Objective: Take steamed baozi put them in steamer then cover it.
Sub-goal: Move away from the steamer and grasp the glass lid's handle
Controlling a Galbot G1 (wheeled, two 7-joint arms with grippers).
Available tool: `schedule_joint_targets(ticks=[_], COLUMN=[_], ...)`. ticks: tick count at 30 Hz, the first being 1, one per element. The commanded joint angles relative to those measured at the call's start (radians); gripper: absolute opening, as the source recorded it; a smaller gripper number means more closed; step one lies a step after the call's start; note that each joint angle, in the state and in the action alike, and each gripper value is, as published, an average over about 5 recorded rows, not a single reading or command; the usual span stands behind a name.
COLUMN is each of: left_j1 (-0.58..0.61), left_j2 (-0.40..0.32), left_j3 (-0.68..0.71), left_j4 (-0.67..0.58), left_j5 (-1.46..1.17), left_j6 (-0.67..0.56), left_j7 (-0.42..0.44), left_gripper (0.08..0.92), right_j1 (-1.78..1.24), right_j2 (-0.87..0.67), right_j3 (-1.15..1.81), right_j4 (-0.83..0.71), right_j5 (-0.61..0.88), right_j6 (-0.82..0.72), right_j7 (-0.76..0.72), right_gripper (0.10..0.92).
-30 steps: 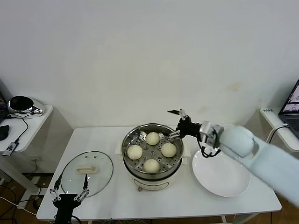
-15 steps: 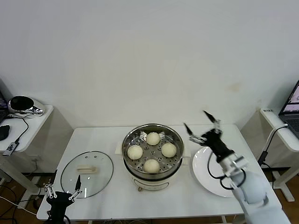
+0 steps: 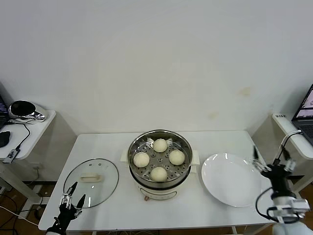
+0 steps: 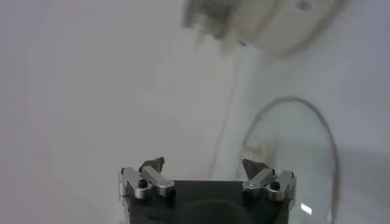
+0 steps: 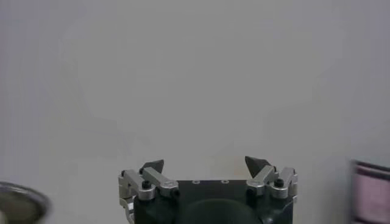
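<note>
Steam-ready: four round cream-white dough buns (image 3: 159,159) sit on the perforated tray of the shiny stainless-steel steamer pot (image 3: 159,183) at the middle of the white surface (image 3: 107,142). Its round clear glass lid with a cream handle (image 3: 91,181) lies flat to the robot's left, uncovered pot apart. A flat white plate (image 3: 230,183) rests on the right. Left hand (image 3: 71,199) hangs by the lid's near edge, right hand (image 3: 270,161) beside the plate; both are spread wide and hold nothing.

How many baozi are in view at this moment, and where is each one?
4, all on the perforated tray inside the steamer: back baozi, left baozi, right baozi, front baozi. None on the white plate; none seem hidden.
</note>
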Motion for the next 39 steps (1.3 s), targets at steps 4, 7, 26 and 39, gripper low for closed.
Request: schedule_joint_targets(ticks=[4, 7, 26, 39], left_j1=[-0.242, -0.27, -0.431, -0.485], left_j2=[0.058, 0.062, 0.065, 0.066], left_j3=[0.074, 0.081, 0.142, 0.169], left_j4=[0.185, 0.194, 0.322, 0.416], left_j5=[0.251, 0.246, 0.154, -0.001], left_j6=[0.018, 0.026, 0.023, 0.004], left_j7=[0.008, 0.018, 0.062, 0.097], left_gripper=[0.823, 0.823, 0.823, 0.823], right_j1=[-0.099, -0.109, -0.129, -0.126], right_j2=[0.094, 0.096, 0.114, 0.119], right_j3=[0.174, 0.178, 0.185, 0.181], right_j4=[0.021, 0.021, 0.019, 0.004], right_j5=[-0.003, -0.003, -0.015, -0.029], right_j6=[0.0, 0.009, 0.027, 0.033], right_j7=[0.065, 0.062, 0.057, 0.051], right_gripper=[0.823, 0.823, 0.823, 0.823])
